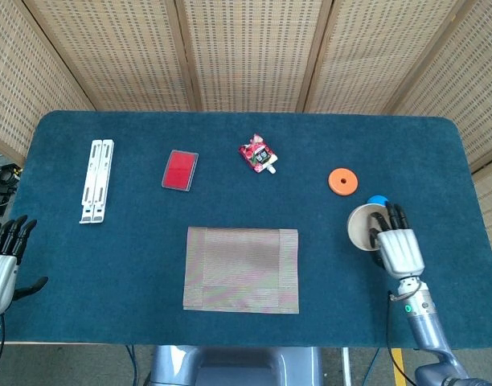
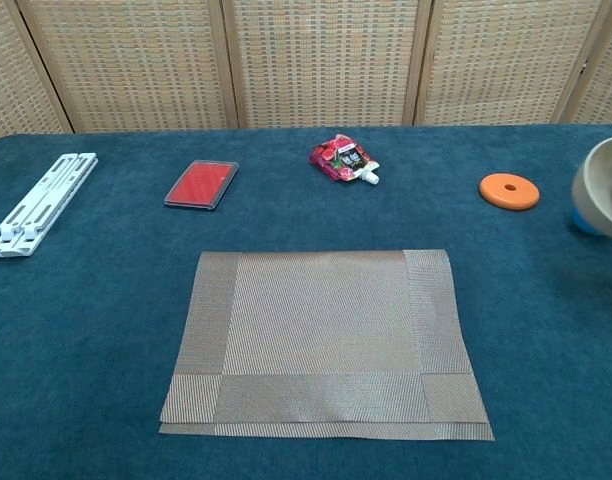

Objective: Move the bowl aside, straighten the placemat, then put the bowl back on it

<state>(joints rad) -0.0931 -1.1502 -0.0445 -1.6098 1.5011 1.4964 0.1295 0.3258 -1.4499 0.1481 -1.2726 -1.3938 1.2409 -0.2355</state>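
My right hand holds the beige bowl tilted above the table, right of the placemat and just in front of the blue ball. In the chest view only the bowl's left side shows at the right edge. The woven tan placemat lies bare near the front of the table, also the placemat in the chest view. My left hand hangs off the table's left edge with fingers apart, holding nothing.
An orange disc and a blue ball lie at the right, the ball partly behind the bowl. A red snack pouch, a red flat case and a white folded stand lie further back and left.
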